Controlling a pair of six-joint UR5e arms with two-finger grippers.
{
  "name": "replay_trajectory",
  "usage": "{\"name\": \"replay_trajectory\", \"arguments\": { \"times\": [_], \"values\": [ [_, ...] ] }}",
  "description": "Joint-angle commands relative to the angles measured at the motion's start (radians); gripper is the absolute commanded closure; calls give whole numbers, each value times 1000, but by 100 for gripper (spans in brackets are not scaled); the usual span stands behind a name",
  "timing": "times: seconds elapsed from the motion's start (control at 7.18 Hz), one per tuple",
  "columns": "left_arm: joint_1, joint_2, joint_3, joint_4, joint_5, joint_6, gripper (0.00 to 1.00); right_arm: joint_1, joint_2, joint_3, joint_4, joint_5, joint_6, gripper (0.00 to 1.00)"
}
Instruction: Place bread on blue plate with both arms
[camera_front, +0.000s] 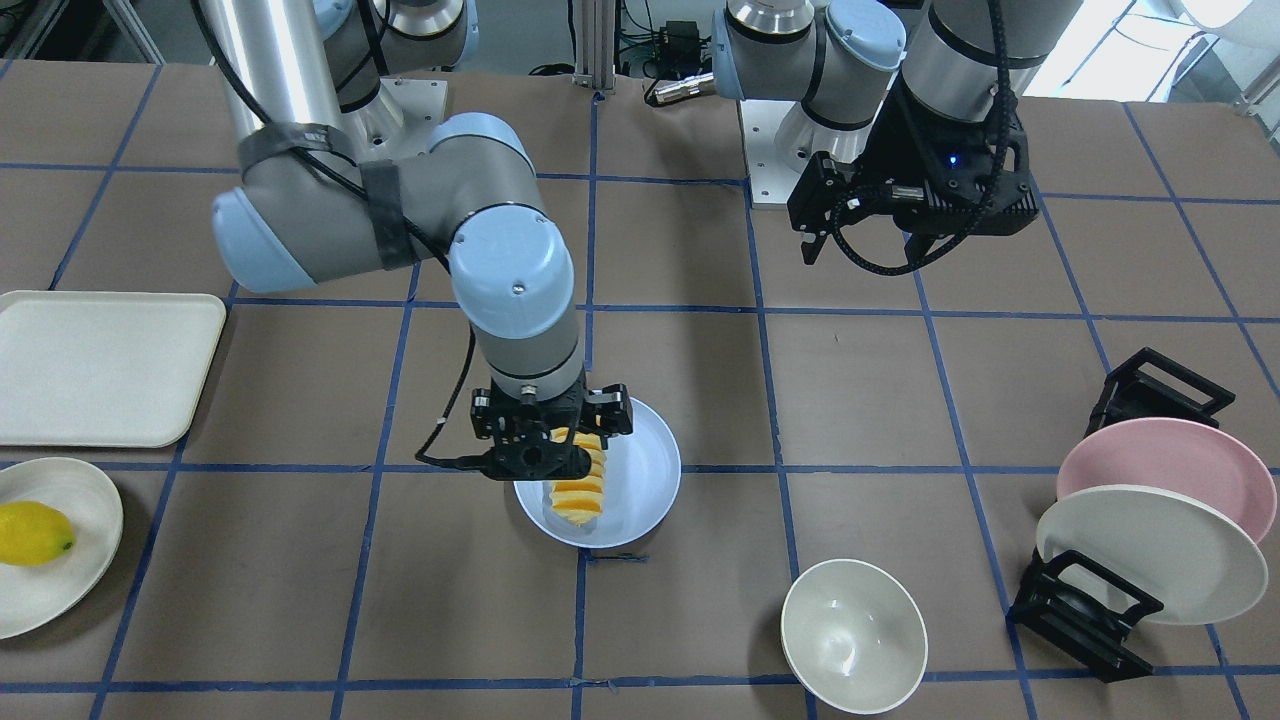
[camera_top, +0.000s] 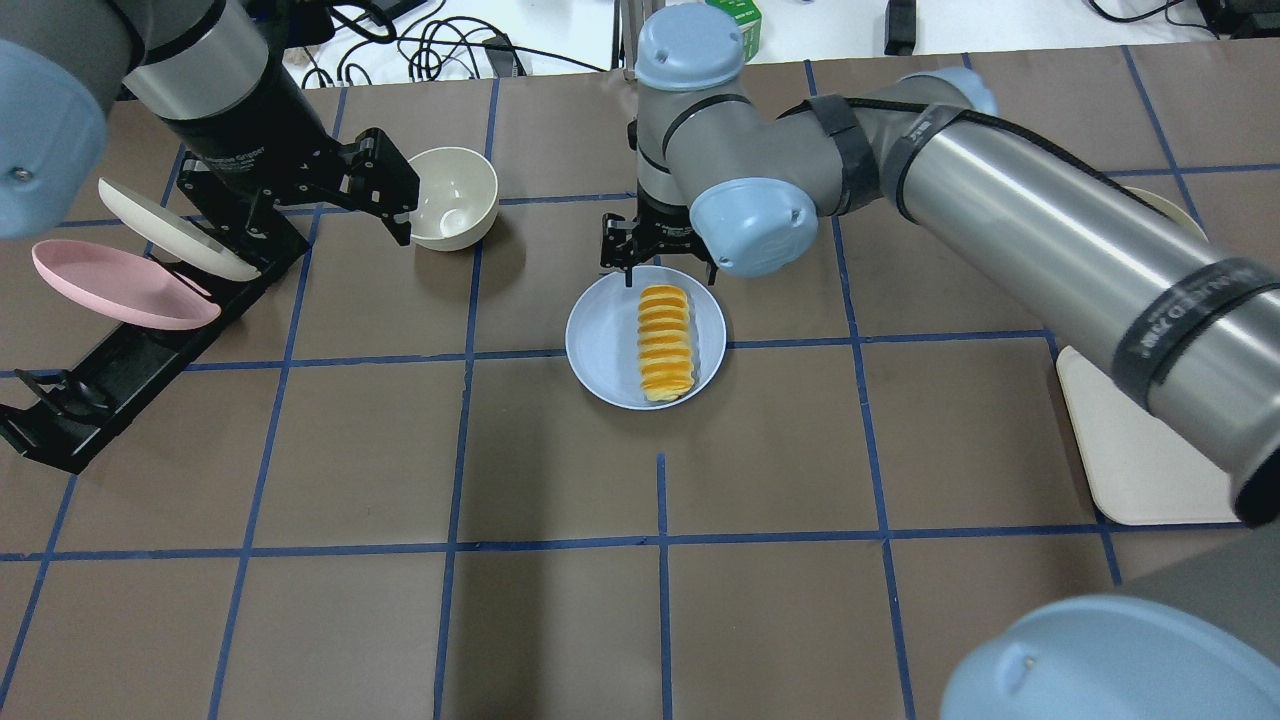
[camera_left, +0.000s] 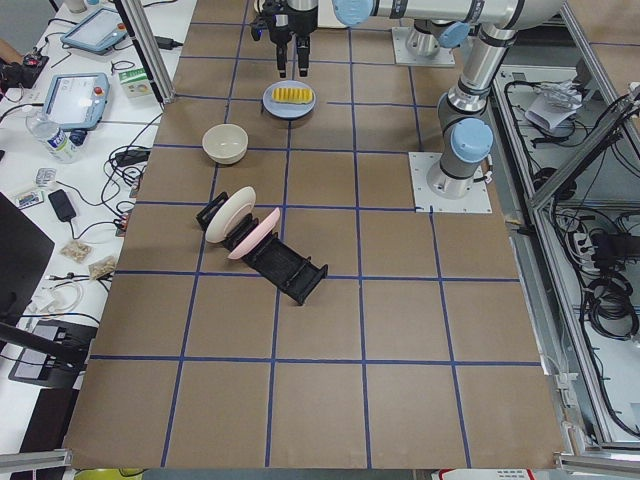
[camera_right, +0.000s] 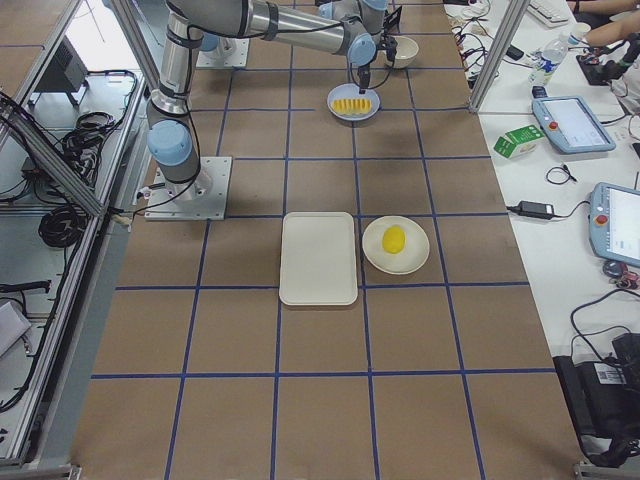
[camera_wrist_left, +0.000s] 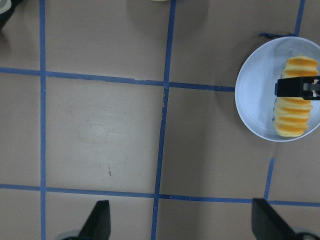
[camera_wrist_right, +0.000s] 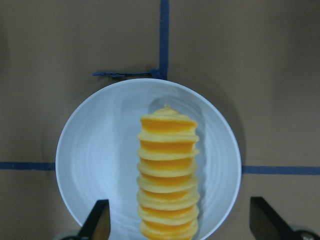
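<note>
Checking alignment, I find the bread (camera_top: 667, 343) lying on the blue plate (camera_top: 600, 345) directly below the right gripper (camera_top: 667, 262), long axis square to its parted fingers, with the left gripper (camera_top: 385, 195), likewise parted and empty, well apart.

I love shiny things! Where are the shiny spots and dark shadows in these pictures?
Front-facing view: light glints inside the bowl. Overhead view: soft dark shadows lie on the table near the bottom edge. Left wrist view: a pale sheen brightens the table's middle square.
</note>
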Motion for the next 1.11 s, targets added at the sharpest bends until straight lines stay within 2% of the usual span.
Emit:
{"name": "replay_trajectory", "arguments": {
  "times": [0.0,0.14,0.56,0.84,0.97],
  "values": [
    [-1,1,1,3,-1,4,0,-91,-150,0,103,2,-115,0],
    [-1,1,1,5,-1,8,0,-141,-200,3,181,-1,-166,0],
    [-1,-1,1,5,-1,21,0,-264,-376,15,365,-16,-162,0],
    [-1,-1,1,5,-1,25,0,-282,-407,26,409,-13,-188,0],
    [-1,-1,1,5,-1,27,0,-288,-406,27,409,-19,-256,0]
  ]
}}
